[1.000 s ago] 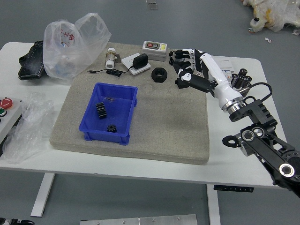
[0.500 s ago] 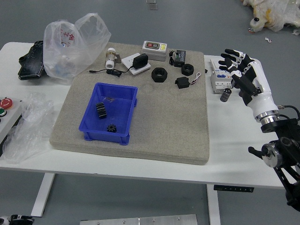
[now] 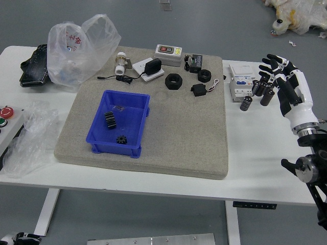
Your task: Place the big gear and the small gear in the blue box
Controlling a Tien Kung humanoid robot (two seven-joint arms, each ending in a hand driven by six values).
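White table (image 3: 255, 178) fills my view, with a grey-beige mat (image 3: 181, 145) over most of its middle. Clear plastic bag (image 3: 92, 48) bulges at the mat's far left corner, second crumpled bag (image 3: 31, 140) at the left edge beside the control box (image 3: 11, 127). Black pouch (image 3: 34, 66) is further back on that side. White carton (image 3: 241, 84) sits off the mat at far right, dark cylinders (image 3: 246, 104) just beside it. Far edge of the mat carries a small white device (image 3: 168, 53), a plug adapter (image 3: 153, 66) and two black rings (image 3: 173, 81); the rings and a small black block (image 3: 199, 90) lie roughly between my right hand (image 3: 295, 97) and the blue box (image 3: 125, 104), toward the far side. Left hand (image 3: 23, 239) only pokes in at the bottom-left corner, can't tell its state. Right fingers (image 3: 277, 59) are spread, loosely bent and empty, over the table's right side; tips overlap the cylinders in view, can't tell if they touch. Big gear (image 3: 110, 120) is inside the blue box, toward its left wall; small gear (image 3: 121, 139) is in there too, at the near end. Both are well left of my right fingers and nearer me.
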